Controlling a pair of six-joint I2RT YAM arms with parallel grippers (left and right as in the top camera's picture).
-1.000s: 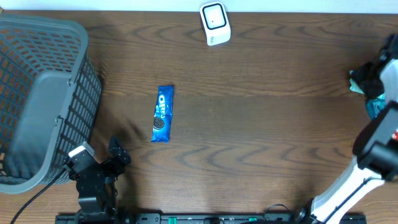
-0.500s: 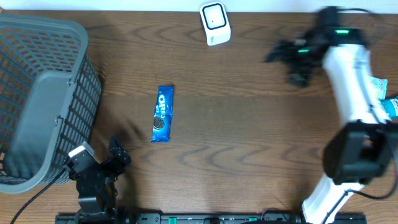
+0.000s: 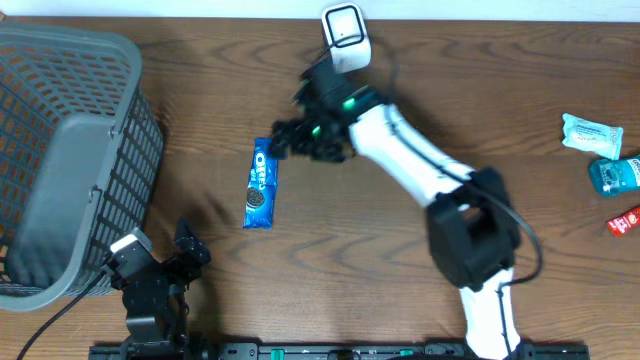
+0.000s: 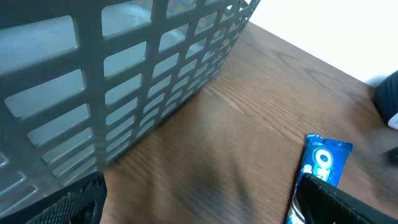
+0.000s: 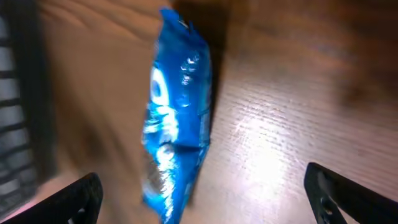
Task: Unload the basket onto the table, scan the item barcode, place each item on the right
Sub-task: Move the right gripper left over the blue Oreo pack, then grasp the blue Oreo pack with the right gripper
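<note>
A blue Oreo cookie pack (image 3: 262,183) lies flat on the wooden table, left of centre. My right gripper (image 3: 288,138) hovers open just beside the pack's far end, touching nothing. In the right wrist view the pack (image 5: 177,118) lies between and ahead of the wide-apart fingertips (image 5: 81,196), left of the midline of my right gripper (image 5: 211,199). The white barcode scanner (image 3: 345,38) stands at the table's far edge, behind the right arm. My left gripper (image 3: 168,262) rests open near the front left, empty. The left wrist view shows the pack (image 4: 323,163) off to the right of my left gripper (image 4: 199,205).
A grey plastic basket (image 3: 60,160) fills the left side, close to the left gripper, and its wall (image 4: 124,81) looms in the left wrist view. At the far right lie a white-teal packet (image 3: 592,133), a teal packet (image 3: 615,175) and a red item (image 3: 625,220).
The right arm has swung from the far right edge across the table to the Oreo pack, and its jaws have opened wide. The left arm and the pack have not moved.
</note>
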